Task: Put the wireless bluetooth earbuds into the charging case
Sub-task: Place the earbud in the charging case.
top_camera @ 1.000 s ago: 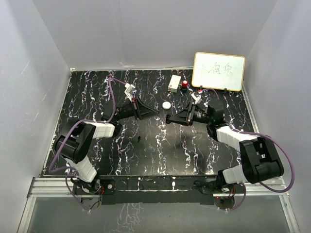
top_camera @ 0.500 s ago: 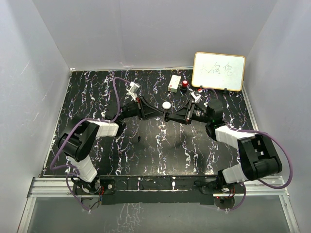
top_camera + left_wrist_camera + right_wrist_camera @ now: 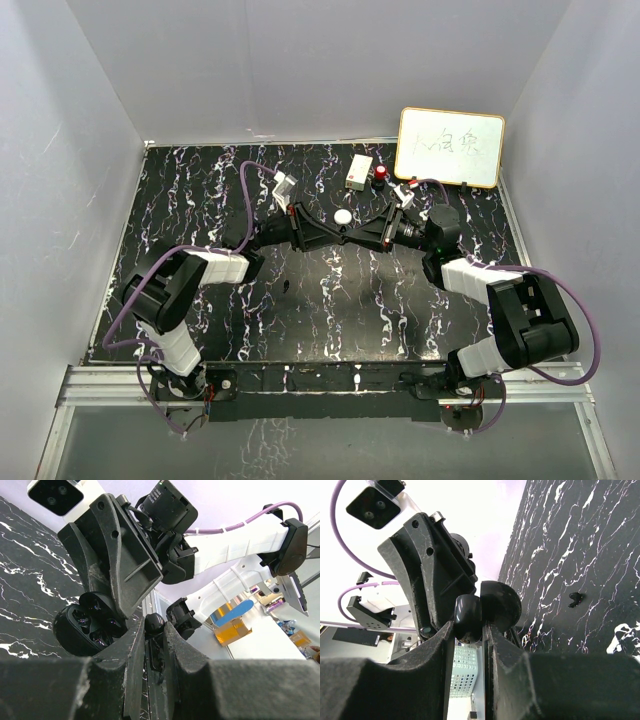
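Pinching a tiny black earbud (image 3: pixel 154 623) between their tips, the left jaws stand narrow, all but closed on it. Its rounded head pokes out past the tips and its stem runs back down the slot between them. Straight ahead of them, tip to tip, the right jaws are clamped narrow on the black charging case (image 3: pixel 82 630). The case is open, and its hollowed wells are turned toward the left jaws, just below and to the side of the held earbud. Earbud and case are very close, but I cannot tell whether they touch.

Seen from above, the left arm (image 3: pixel 215 265) and right arm (image 3: pixel 475 275) meet over the middle of the tabletop (image 3: pixel 200 190). A white round puck (image 3: pixel 343 216) sits just beyond the point where the jaws meet. The second earbud (image 3: pixel 287 288) lies loose on the tabletop, on the near side of the left jaws and well apart from them. Farther back, beyond the right jaws, stand a white box (image 3: pixel 358 172) and a whiteboard (image 3: pixel 450 147).
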You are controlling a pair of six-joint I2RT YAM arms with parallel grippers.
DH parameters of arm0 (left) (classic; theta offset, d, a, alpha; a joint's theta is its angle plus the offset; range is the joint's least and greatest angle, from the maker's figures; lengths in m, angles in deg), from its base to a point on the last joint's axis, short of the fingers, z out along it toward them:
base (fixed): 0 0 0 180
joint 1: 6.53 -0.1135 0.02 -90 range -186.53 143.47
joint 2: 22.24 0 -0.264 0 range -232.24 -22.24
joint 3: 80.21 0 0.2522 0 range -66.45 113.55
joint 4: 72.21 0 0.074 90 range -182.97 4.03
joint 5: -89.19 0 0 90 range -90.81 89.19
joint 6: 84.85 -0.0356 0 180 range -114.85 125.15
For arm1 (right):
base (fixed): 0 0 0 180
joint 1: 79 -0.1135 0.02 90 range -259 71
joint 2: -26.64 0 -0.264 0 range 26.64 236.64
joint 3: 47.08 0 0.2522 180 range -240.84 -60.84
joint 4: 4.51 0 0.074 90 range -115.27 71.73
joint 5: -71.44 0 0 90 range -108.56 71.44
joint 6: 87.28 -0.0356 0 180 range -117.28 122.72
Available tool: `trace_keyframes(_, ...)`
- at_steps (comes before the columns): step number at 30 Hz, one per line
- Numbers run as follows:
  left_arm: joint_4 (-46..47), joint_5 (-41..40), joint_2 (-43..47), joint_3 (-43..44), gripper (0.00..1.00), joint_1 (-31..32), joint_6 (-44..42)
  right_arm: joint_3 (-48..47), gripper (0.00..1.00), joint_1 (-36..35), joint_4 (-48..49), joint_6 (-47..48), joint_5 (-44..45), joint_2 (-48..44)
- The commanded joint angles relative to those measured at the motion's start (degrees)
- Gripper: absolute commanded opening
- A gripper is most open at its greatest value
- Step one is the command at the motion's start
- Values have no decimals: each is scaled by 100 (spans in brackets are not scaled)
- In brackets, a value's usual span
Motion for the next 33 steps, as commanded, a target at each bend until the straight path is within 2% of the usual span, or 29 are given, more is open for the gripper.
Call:
trace_keyframes(1, 285, -116, -5, 182, 0, 41, -238, 15, 0, -24, 599, -143, 19, 5)
trace_keyframes(13, -113, -417, 145, 100, 0, 41, -764, 68, 0, -31, 633, -182, 18, -59)
trace_keyframes(33, -314, -721, 318, -74, 0, 36, -1098, 90, 0, -38, 645, -198, 20, -122)
